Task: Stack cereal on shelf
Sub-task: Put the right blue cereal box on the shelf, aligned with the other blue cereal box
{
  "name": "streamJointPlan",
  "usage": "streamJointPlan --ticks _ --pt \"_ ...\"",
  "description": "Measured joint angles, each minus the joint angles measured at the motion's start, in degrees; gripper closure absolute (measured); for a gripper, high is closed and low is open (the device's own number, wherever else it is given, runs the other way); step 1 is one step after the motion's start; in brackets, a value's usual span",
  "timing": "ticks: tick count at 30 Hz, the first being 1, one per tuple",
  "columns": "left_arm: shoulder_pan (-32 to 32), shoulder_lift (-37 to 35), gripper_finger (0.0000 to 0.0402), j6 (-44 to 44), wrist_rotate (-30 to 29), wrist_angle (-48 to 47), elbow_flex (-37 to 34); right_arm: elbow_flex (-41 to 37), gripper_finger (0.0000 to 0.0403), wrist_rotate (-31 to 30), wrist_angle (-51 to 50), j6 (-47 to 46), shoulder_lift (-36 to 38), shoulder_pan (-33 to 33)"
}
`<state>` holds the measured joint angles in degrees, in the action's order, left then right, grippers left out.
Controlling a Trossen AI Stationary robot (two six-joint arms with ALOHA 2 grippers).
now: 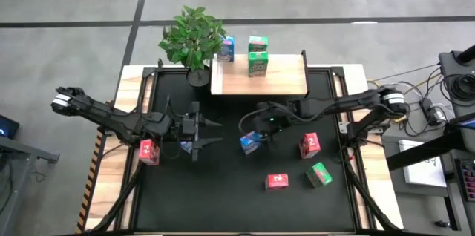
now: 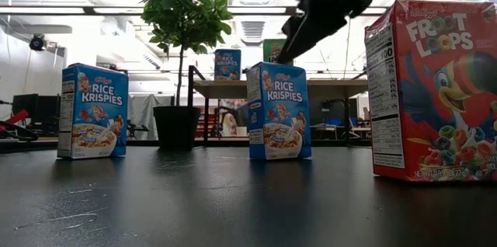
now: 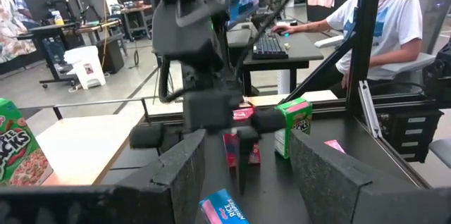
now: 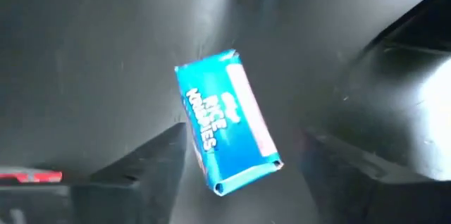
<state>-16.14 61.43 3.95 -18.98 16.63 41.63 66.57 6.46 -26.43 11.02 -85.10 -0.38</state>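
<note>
Both arms reach inward, right claw (image 1: 256, 133) spread, left claw (image 1: 210, 132) parted

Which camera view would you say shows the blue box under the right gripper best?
The right wrist view: the blue box sits mid-frame, seen from above, between open fingers. The low view shows its front standing upright, the high view only a small blue patch, the left wrist view only part of it, at the bottom edge.

Blue boxes (image 2: 279, 111) read "Rice Krispies"; red box (image 2: 432, 90), "Froot Loops".
</note>
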Motion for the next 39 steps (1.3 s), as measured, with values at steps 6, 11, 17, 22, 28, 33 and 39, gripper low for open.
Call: streamJointPlan --ticks 6,11,17,22,28,33,39 --pt "0.00 -0.02 0.0217 1.76 -0.01 0.03 0.00 3.33 0.0096 0.00 -5.12 2.53 -5.92 0.00" --pt "0.00 -0.48 0.0217 3.45 -0.13 -0.59 0.94 4.59 0.0118 1.37 -5.10 2.72 -7.68 -0.02" --pt "-0.03 -2.04 0.0217 7.23 -1.97 -3.66 1.88 5.17 0.0194 1.51 -4.75 1.51 -7.56 0.00" --pt "0.00 -5.12 0.0217 10.18 -6.89 -7.31 1.86 5.92 0.0253 1.51 -4.92 -2.26 -6.45 0.00" --pt "0.00 -8.52 0.0217 13.41 -15.22 -8.82 1.48 11.90 0.0298 1.38 -8.19 -9.10 -6.19 -0.15" --pt "-0.03 -9.55 0.0217 13.86 -15.63 -9.41 0.66 20.62 0.0307 -1.59 -11.56 -13.37 -6.50 -1.59" --pt "-0.01 -10.60 0.0217 13.93 -15.63 -11.13 0.10 30.46 0.0306 -13.06 -12.26 -12.99 -6.86 -4.90"
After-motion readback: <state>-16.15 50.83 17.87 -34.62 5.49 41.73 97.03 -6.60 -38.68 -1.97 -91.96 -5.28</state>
